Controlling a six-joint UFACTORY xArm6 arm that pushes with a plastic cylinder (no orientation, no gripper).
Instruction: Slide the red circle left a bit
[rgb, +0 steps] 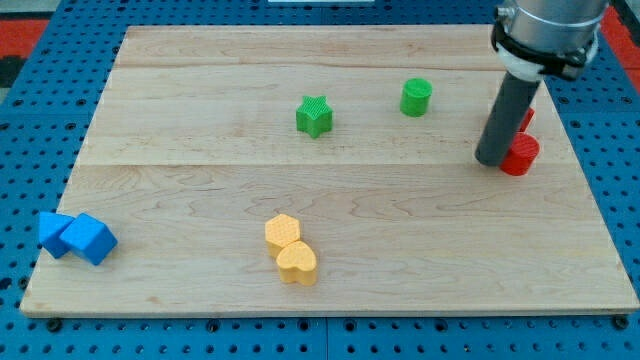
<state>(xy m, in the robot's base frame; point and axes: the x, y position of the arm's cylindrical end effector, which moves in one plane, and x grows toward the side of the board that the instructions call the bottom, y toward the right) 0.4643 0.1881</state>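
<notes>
In the camera view, a wooden board (330, 260) is being shown on a blue pegboard, and the rod is being seen coming down from the view's top right. My tip (493, 160) is being rested on the board just beside the red circle (521, 155), apparently touching it; the circle is lying at about three o'clock from my tip, near the board's right edge. This relation is being judged the awkward one: a leftward slide calls for contact on the circle's three o'clock side, so my tip is being judged as standing on the wrong side. A second red block (524, 117), its shape mostly hidden by the rod, is lying at twelve o'clock from the circle. No pincer is being carried, so nothing is being grasped or released; only pushing is possible. A green cylinder (416, 97) and green star (314, 116) are lying toward nine o'clock, well apart. Two yellow blocks (290, 250) and two blue blocks (76, 237) are lying touching in pairs. No containers are being shown.
</notes>
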